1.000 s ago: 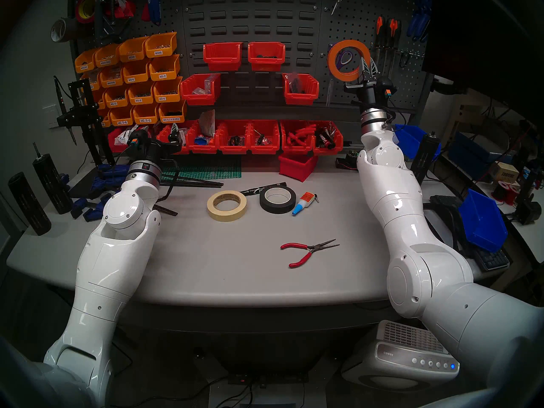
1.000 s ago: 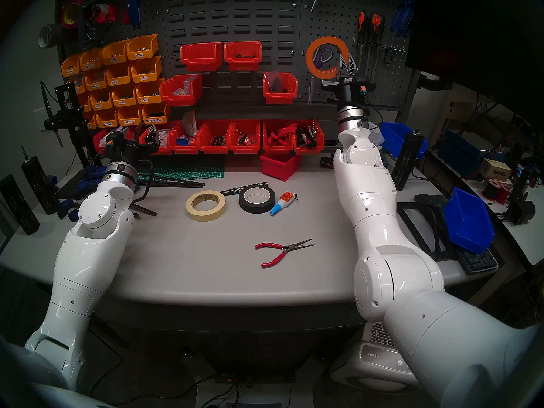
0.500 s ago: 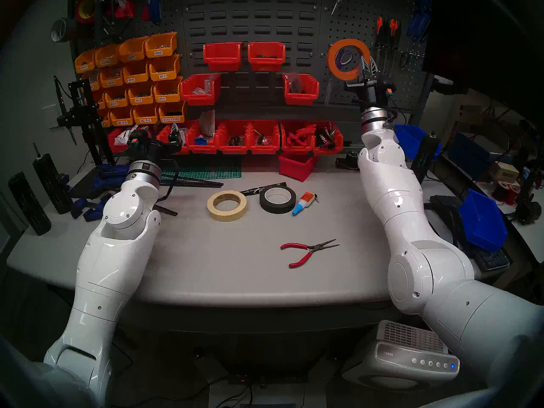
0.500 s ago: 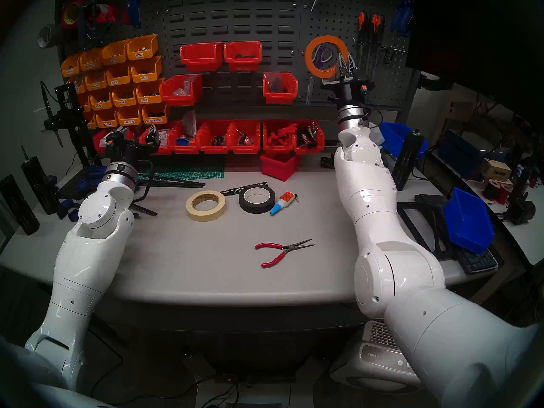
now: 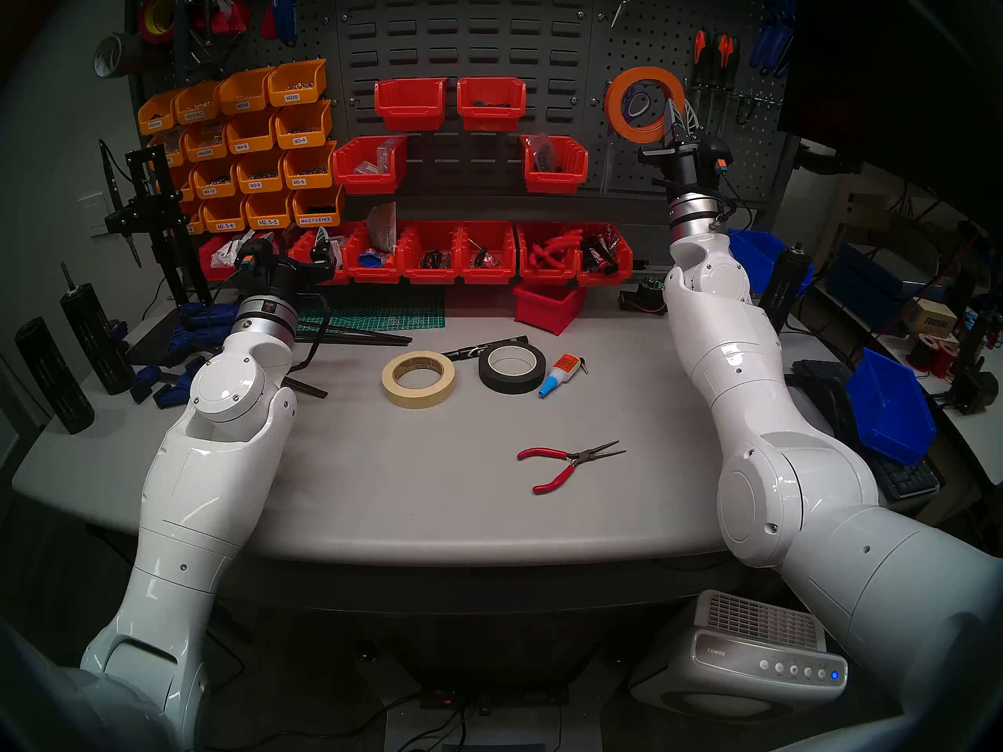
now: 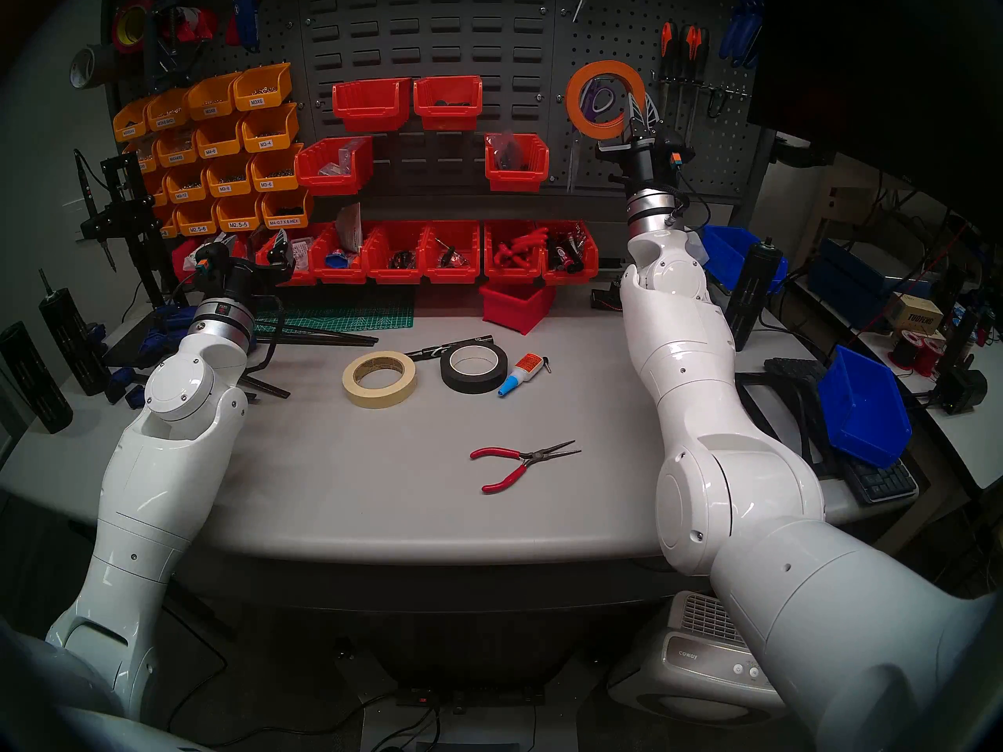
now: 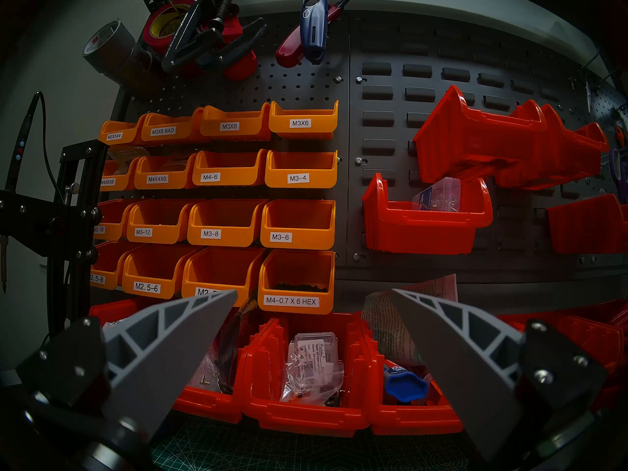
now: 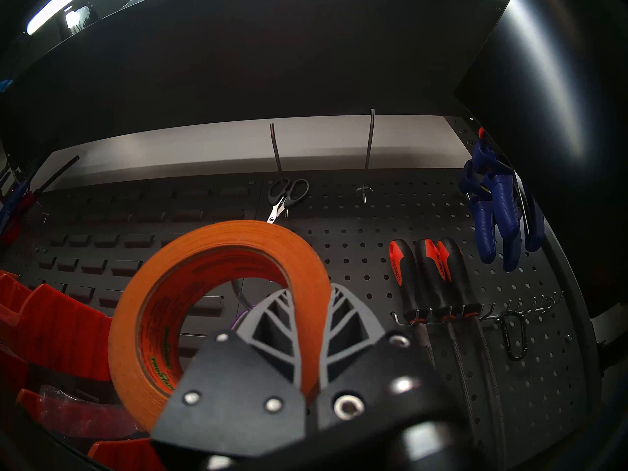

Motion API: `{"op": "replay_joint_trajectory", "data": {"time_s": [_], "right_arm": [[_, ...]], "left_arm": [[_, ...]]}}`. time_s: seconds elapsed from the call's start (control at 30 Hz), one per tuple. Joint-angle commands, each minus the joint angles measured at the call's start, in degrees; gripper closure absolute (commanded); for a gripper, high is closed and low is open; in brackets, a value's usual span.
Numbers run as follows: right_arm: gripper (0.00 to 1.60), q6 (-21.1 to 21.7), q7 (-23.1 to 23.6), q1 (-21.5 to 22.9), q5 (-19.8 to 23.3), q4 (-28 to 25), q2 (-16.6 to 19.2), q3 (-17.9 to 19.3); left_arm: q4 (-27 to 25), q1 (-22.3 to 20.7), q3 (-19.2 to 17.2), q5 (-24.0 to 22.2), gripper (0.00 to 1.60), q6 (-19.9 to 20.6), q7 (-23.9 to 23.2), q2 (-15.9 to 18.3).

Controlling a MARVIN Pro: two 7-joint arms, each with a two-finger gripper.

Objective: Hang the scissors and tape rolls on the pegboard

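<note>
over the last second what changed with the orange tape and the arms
The right gripper, jaws shut on the orange tape roll, carried it slightly up along the pegboard, in front of the purple scissors. Its elbow swung a bit outward. No grasp or release. The left gripper stayed open and still; the cream tape, black tape and pliers lie unmoved on the table.

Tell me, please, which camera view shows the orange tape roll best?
The right wrist view: the orange tape shows large, with its inner print and the right gripper pinching its wall plainly visible. Both head views show it small and distant against the pegboard, purple scissors behind it. The left wrist view misses it.
</note>
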Motion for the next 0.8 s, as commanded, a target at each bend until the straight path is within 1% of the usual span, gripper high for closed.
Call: {"op": "replay_joint_trajectory", "data": {"time_s": [0.0, 0.43, 0.77], "right_arm": [[1.6, -1.5, 1.7, 5.3, 0.7, -0.2, -0.4, -0.5], [1.6, -4.3, 4.6, 5.2, 2.6, 0.9, -0.7, -1.0], [1.6, -6.0, 4.4, 5.9, 2.8, 1.0, -0.8, -0.4]], "left_arm": [[-1.7, -2.0, -0.5, 0.0, 0.0, -0.9, -0.1, 0.1], [-1.7, -2.0, -0.5, 0.0, 0.0, -0.9, -0.1, 0.1], [-1.7, -2.0, -0.5, 0.0, 0.0, -0.9, -0.1, 0.1]]}}
